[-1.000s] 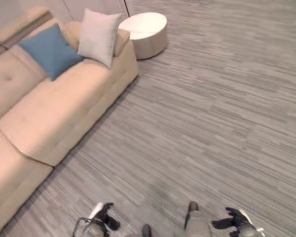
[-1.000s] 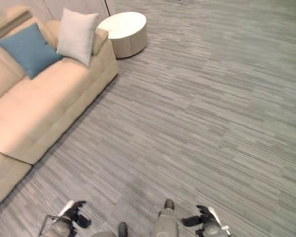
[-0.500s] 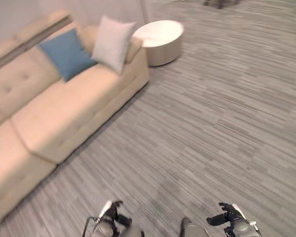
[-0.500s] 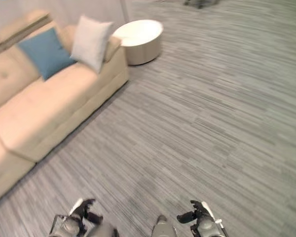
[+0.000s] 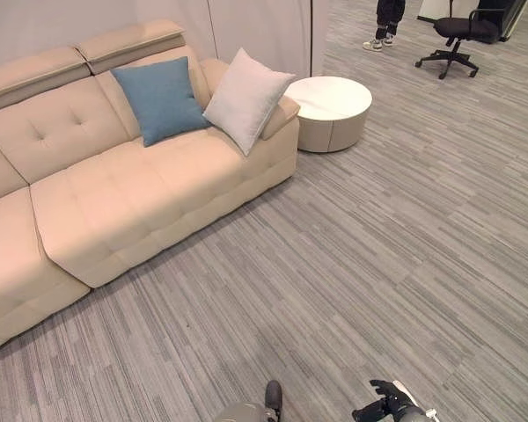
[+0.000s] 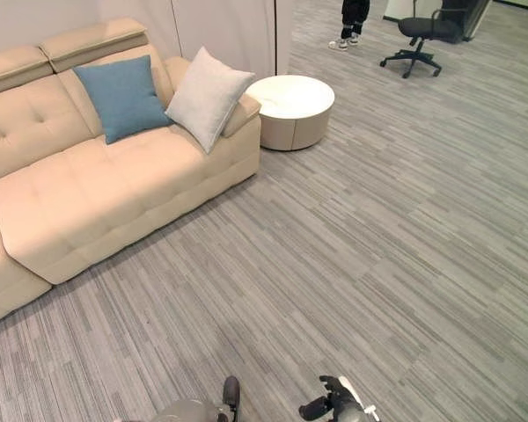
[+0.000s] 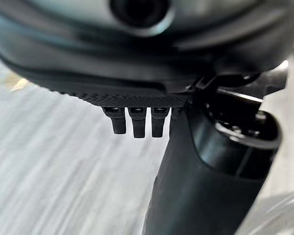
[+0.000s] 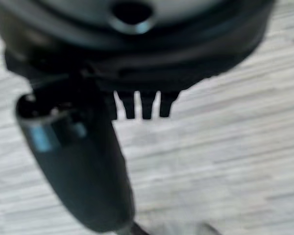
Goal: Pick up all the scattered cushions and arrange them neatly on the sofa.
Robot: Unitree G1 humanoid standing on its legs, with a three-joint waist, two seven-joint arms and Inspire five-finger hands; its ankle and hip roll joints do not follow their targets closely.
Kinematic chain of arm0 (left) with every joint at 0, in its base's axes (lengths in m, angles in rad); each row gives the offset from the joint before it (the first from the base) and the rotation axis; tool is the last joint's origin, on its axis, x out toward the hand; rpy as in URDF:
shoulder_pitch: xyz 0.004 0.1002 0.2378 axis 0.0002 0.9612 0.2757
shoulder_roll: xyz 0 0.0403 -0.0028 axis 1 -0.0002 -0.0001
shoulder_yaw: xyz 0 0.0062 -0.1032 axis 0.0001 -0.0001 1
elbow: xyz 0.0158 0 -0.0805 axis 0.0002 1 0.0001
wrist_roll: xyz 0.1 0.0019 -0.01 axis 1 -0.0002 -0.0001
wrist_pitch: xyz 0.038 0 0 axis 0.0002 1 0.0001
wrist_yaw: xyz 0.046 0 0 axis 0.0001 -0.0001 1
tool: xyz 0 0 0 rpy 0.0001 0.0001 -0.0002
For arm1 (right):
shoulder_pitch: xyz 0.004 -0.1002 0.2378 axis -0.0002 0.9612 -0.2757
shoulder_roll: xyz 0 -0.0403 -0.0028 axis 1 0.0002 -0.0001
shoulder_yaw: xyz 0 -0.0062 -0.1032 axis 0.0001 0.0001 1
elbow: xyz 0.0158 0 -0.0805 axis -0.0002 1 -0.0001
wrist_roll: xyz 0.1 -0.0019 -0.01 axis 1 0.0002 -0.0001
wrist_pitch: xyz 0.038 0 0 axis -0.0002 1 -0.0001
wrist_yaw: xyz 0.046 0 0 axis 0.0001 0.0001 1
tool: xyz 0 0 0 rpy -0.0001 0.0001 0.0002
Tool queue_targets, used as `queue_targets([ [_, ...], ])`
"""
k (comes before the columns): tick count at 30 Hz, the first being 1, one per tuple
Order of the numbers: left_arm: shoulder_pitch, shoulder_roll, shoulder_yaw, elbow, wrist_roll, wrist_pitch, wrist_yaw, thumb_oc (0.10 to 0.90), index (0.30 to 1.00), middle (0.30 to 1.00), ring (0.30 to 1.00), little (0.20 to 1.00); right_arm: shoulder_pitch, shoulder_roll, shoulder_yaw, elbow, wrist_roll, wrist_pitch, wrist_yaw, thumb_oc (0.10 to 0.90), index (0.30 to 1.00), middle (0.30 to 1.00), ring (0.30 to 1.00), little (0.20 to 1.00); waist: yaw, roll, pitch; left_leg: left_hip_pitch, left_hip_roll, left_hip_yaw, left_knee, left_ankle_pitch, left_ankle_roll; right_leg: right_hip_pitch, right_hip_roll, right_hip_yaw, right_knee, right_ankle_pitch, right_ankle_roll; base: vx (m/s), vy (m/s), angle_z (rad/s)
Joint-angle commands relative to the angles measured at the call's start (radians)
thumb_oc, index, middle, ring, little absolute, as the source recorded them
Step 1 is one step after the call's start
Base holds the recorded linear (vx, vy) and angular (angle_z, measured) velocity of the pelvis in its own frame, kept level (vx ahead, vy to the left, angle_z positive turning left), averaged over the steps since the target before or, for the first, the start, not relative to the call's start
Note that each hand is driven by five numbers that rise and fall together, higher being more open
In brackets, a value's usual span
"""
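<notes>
Left eye view: two cushions (image 5: 163, 98) on one sofa (image 5: 114, 202); both hands (image 5: 389, 410) relaxed, empty.

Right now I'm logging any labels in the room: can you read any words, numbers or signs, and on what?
None can be read: the sofa, the blue cushion, the white cushion, the round table, the office chair and the floor show no print.

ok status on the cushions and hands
Left hand and right hand open, holding nothing. Blue cushion and white cushion propped on sofa. Floor ahead shows no cushions.
</notes>
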Motion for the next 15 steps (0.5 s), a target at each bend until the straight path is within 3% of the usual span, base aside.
queue_targets([
  [1,-0.083,0.024,-0.04,-0.047,0.024,-0.01,0.036,0.8,0.9,0.9,0.9,0.9,-0.048,-0.073,-0.068,-0.068,0.042,-0.016,-0.015,0.8,0.9,0.9,0.9,0.9,-0.161,0.075,0.079,0.234,0.073,-0.14,-0.04,-0.208,-0.181,-0.177,-0.028,0.031,-0.729,0.225,-0.043,1.62,-0.616,0.61],
  [3,-0.094,0.023,-0.044,-0.039,0.045,-0.013,0.035,0.8,0.9,0.9,0.9,0.9,-0.038,-0.08,-0.08,-0.049,0.036,-0.008,-0.017,0.8,0.9,0.9,0.9,0.9,-0.193,0.081,0.077,0.272,0.086,-0.16,-0.047,-0.234,-0.199,-0.215,-0.028,0.073,-0.852,0.271,-0.017,0.86,-0.411,0.93],
  [5,-0.095,0.015,-0.054,-0.018,0.063,-0.013,0.037,0.8,0.9,0.9,0.9,0.9,-0.029,-0.089,-0.08,-0.014,0.008,-0.003,-0.025,0.8,0.9,0.9,0.9,0.9,-0.214,0.084,0.063,0.322,0.103,-0.179,-0.037,-0.251,-0.216,-0.256,-0.02,0.072,-0.829,0.29,-0.007,0.61,-0.316,0.77],
  [7,-0.093,0.002,-0.064,-0.012,0.064,-0.016,0.039,0.8,0.9,0.9,0.9,0.9,-0.009,-0.09,-0.084,0.003,0.007,0.0,-0.023,0.8,0.9,0.9,0.9,0.9,-0.221,0.068,0.044,0.341,0.114,-0.224,0.033,-0.27,-0.225,-0.237,-0.004,0.117,-0.776,0.307,-0.027,0.63,-0.433,0.62],
  [8,-0.093,-0.006,-0.07,-0.012,0.056,-0.02,0.031,0.8,0.9,0.9,0.9,0.9,0.002,-0.097,-0.089,0.018,0.023,-0.004,-0.028,0.8,0.9,0.9,0.9,0.9,-0.228,0.073,0.034,0.287,0.15,-0.225,0.238,-0.2,-0.254,-0.19,0.041,0.134,-0.738,0.278,-0.059,0.5,-0.376,0.57],
  [9,-0.093,-0.006,-0.07,-0.012,0.056,-0.02,0.031,0.8,0.9,0.9,0.9,0.9,0.002,-0.097,-0.089,0.018,0.023,-0.004,-0.028,0.8,0.9,0.9,0.9,0.9,-0.23,0.07,0.032,0.284,0.147,-0.227,0.237,-0.197,-0.254,-0.193,0.038,0.134,-0.74,0.28,-0.059,0.45,-0.398,0.88],
  [10,-0.094,-0.005,-0.069,-0.015,0.051,-0.018,0.028,0.8,0.9,0.9,0.9,0.9,0.002,-0.095,-0.091,0.024,0.03,0.0,-0.027,0.8,0.9,0.9,0.9,0.9,-0.224,0.061,0.038,0.219,0.164,-0.207,0.406,-0.12,-0.265,-0.162,0.049,0.136,-0.733,0.269,-0.079,0.26,-0.342,0.93],
  [11,-0.094,0.003,-0.061,-0.027,0.023,-0.02,0.02,0.8,0.9,0.9,0.9,0.9,0.001,-0.092,-0.093,0.027,0.039,-0.003,-0.03,0.8,0.9,0.9,0.9,0.9,-0.204,0.045,0.056,0.117,0.175,-0.198,0.618,-0.011,-0.27,-0.119,0.058,0.131,-0.725,0.249,-0.121,0.26,-0.342,0.99],
  [12,-0.094,0.004,-0.061,-0.027,0.023,-0.02,0.02,0.8,0.9,0.9,0.9,0.9,0.001,-0.091,-0.093,0.027,0.039,-0.003,-0.03,0.8,0.9,0.9,0.9,0.9,-0.206,0.042,0.053,0.111,0.172,-0.2,0.619,-0.009,-0.27,-0.123,0.055,0.129,-0.726,0.25,-0.121,0.34,-0.516,0.89],
  [13,-0.091,0.017,-0.066,-0.049,0.009,-0.017,0.026,0.8,0.9,0.9,0.9,0.9,-0.008,-0.106,-0.096,0.035,0.055,0.0,-0.039,0.8,0.9,0.9,0.9,0.9,-0.17,0.011,0.089,-0.039,0.187,-0.146,0.89,-0.003,-0.251,-0.037,0.065,0.124,-0.749,0.22,-0.167,0.33,-0.471,0.31],
  [15,-0.09,0.021,-0.08,-0.064,0.003,-0.012,0.03,0.8,0.9,0.9,0.9,0.9,-0.009,-0.114,-0.102,0.033,0.083,0.005,-0.043,0.8,0.9,0.9,0.9,0.9,-0.141,0.001,0.101,-0.138,0.246,-0.065,0.891,-0.031,-0.233,0.048,0.088,0.108,-0.776,0.173,-0.188,0.49,-0.463,-0.26],
])
